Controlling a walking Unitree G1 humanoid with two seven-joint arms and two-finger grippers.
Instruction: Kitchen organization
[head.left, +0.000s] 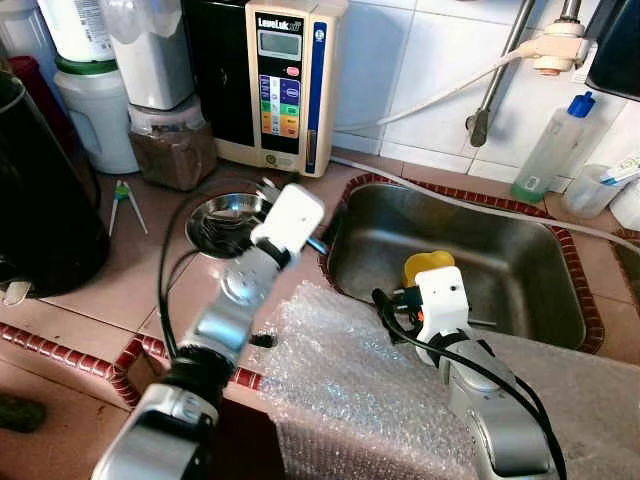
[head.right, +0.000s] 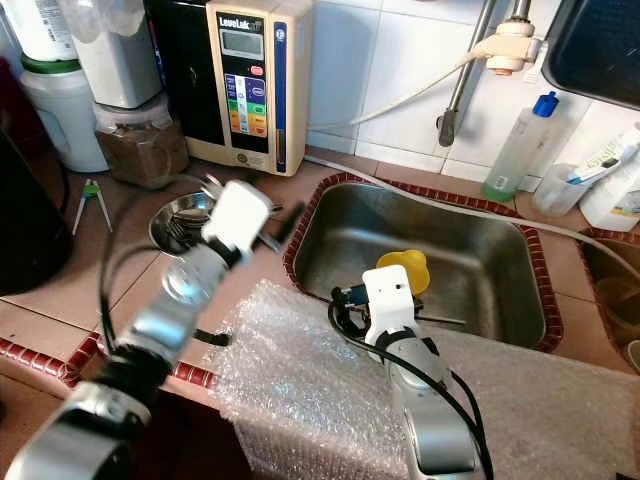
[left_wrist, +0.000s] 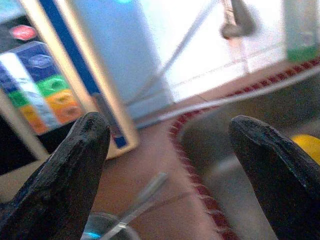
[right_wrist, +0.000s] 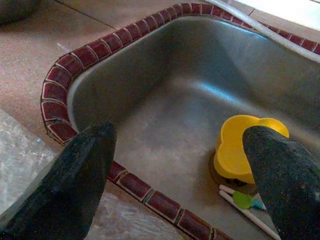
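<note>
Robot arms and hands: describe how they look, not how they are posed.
Both arms are silver metal with rounded joints. The left arm and right arm each end in a white boxy wrist housing. Black cables loop loosely along both. The left hand and the right hand each have two long, blunt, matte black fingers. No markings can be made out.

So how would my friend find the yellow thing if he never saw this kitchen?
Look for the steel sink set into the tiled counter. On its floor, just beyond the right gripper, sits a small yellow cup with a wavy rim. It is the only bright yellow thing there; thin white sticks lie beside it.
</note>
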